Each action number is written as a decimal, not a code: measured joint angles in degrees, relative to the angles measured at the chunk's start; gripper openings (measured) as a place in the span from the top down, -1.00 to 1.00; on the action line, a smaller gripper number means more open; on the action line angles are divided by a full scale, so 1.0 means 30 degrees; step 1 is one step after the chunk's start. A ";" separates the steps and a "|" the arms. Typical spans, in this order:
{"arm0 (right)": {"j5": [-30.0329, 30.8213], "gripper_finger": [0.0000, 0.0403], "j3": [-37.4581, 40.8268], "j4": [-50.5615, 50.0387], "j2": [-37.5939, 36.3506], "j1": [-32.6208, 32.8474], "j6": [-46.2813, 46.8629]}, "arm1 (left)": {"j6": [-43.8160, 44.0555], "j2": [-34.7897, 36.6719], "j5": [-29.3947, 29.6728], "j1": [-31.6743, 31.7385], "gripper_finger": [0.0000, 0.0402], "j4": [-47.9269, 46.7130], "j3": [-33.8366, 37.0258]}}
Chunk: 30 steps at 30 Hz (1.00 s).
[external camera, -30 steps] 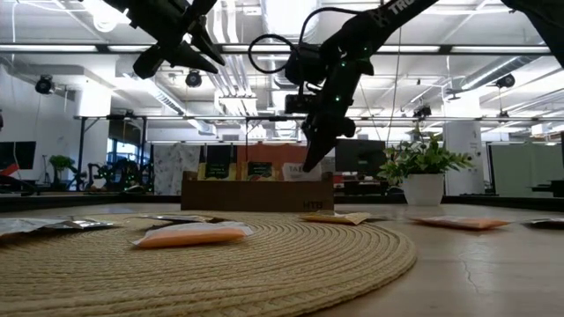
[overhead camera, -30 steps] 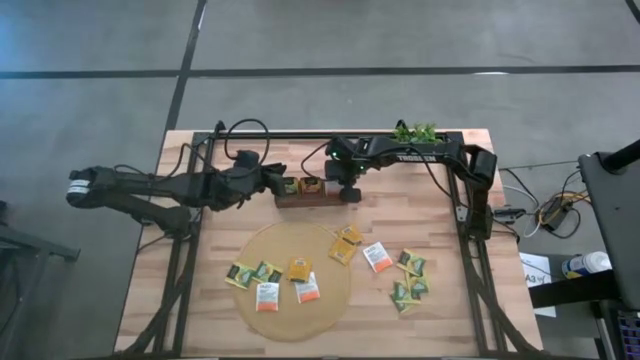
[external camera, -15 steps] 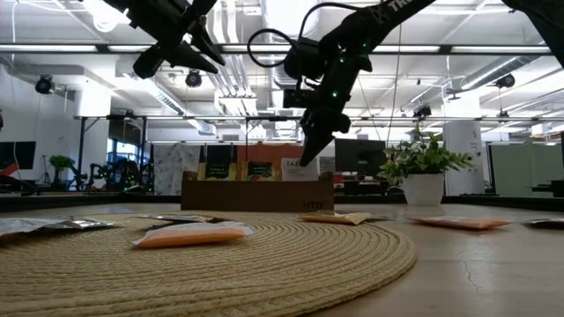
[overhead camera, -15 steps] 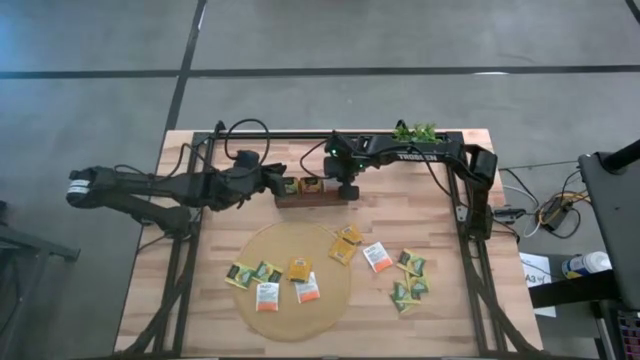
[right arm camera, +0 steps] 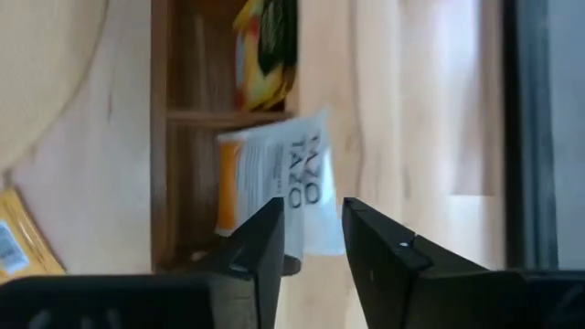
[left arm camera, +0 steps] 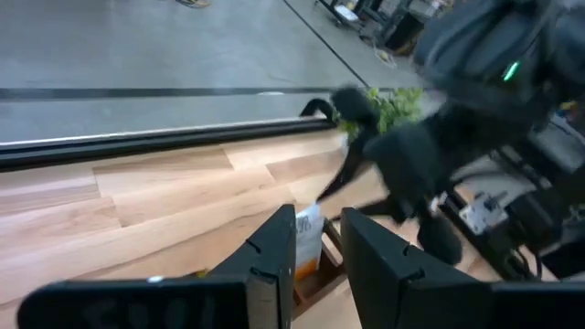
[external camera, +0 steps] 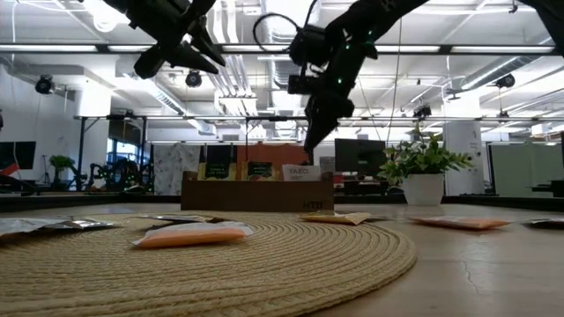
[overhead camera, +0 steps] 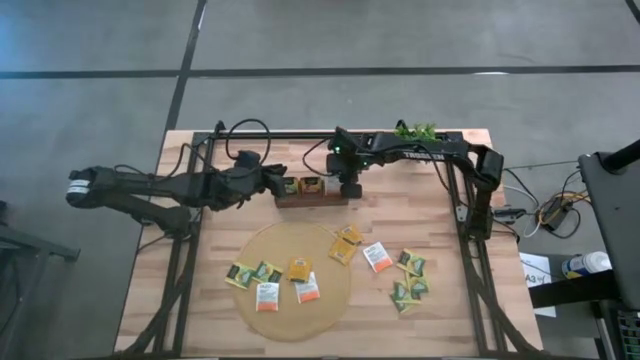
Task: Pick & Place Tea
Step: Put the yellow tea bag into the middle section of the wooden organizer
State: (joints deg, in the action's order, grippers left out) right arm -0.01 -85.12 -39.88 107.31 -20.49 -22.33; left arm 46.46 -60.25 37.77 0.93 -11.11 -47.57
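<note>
The right gripper (overhead camera: 349,190) hangs over the right end of the dark brown tray (overhead camera: 312,197) at the back of the table (overhead camera: 430,215). Its two fingers (right arm camera: 259,247) are a little apart and hold nothing. Just past them, a white and orange tea bag (right arm camera: 274,187) stands in the end slot of the tray, leaning a bit. In the low view this tea bag (external camera: 301,173) pokes up from the tray, right under the gripper's tip.

The next two slots hold tea bags too — a yellow one (external camera: 260,171) in the middle and another (external camera: 217,169) at the left end.

The left gripper (overhead camera: 275,180) waits in the air near the left end of the tray. Its fingers (left arm camera: 277,251) have a small gap between them and hold nothing.

More tea bags lie flat on the table. Some sit on the round tan mat (overhead camera: 285,305) — an orange-yellow one (overhead camera: 299,268) is near the middle. Others lie on the bare wood to the right of the mat, with a bunch of green ones (overhead camera: 409,285) close together.

A small green plant (overhead camera: 415,130) stands at the back edge of the table.
</note>
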 joint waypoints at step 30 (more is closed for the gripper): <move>0.0307 0.64 0.0685 -0.0073 -0.4787 0.9288 1.0896 | 0.8494 0.0380 -0.2437 -0.7866 0.58 -0.5600 0.0022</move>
State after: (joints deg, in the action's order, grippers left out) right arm 0.91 -83.07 -40.10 92.95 7.37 10.36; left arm 71.94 -59.11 30.46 -22.67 -27.91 -47.51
